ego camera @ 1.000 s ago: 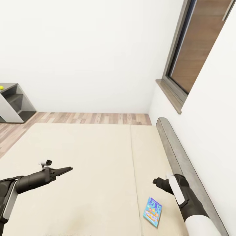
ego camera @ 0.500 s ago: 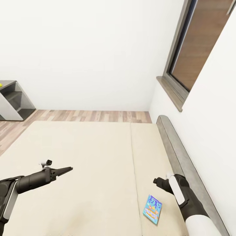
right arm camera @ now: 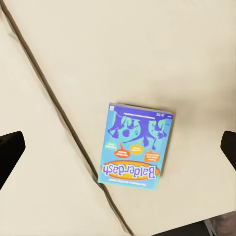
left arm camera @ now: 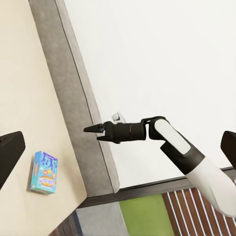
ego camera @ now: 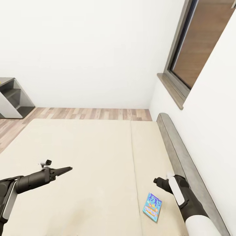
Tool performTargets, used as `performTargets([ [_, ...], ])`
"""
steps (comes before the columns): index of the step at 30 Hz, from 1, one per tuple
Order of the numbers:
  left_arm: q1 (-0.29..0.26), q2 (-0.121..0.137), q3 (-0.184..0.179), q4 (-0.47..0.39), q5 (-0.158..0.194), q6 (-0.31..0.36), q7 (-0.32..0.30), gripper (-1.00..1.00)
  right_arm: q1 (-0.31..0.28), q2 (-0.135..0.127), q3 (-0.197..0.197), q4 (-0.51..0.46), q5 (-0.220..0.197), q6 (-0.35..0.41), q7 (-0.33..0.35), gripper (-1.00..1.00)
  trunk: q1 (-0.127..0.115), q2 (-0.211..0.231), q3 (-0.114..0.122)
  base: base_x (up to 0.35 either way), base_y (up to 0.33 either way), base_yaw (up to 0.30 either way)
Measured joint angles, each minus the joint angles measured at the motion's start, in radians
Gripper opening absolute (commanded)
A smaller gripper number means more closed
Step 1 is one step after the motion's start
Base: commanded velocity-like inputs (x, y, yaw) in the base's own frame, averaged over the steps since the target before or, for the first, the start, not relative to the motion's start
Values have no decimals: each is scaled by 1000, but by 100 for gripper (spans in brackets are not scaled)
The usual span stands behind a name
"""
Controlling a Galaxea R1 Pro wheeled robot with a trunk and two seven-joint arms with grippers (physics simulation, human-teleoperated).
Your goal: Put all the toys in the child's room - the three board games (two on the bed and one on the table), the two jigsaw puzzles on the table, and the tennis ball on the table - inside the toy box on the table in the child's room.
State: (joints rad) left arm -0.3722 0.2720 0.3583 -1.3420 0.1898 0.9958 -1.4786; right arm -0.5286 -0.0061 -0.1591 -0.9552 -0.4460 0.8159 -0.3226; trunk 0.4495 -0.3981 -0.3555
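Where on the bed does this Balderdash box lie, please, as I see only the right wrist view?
Observer: In the head view the board game lies right of the mattress seam, near the grey bed frame along the wall.
Operator: Thank you. How does my right end effector stand to it?
Observer: The right end effector hangs in the air close to the box, not touching it.
Operator: And the left one?
Observer: The left end effector hovers over the bed's other half, well apart from the box.
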Motion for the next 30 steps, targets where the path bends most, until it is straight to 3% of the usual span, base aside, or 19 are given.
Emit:
performTargets([
  [21, 0, -3, -4, -1, 0, 0, -1, 100, 0, -6, -3, 3, 0, -23, 1, 100, 0, 0, -33, 0, 0, 0],
  [24, 0, -4, -4, -6, 0, 0, -19, 100, 0, -6, -4, 13, 0, -47, 3, 100, 0, 0, -38, 0, 0, 0],
  [27, 0, -4, -4, -12, 1, -2, -82, 100, 0, -9, -5, 33, 2, -64, 6, 100, 0, 0, -43, 0, 0, 0],
  [30, 0, -3, -4, -17, 1, -3, -88, 100, 0, -10, -5, 39, 2, -69, 7, 100, 0, 0, -47, 0, 0, 0],
])
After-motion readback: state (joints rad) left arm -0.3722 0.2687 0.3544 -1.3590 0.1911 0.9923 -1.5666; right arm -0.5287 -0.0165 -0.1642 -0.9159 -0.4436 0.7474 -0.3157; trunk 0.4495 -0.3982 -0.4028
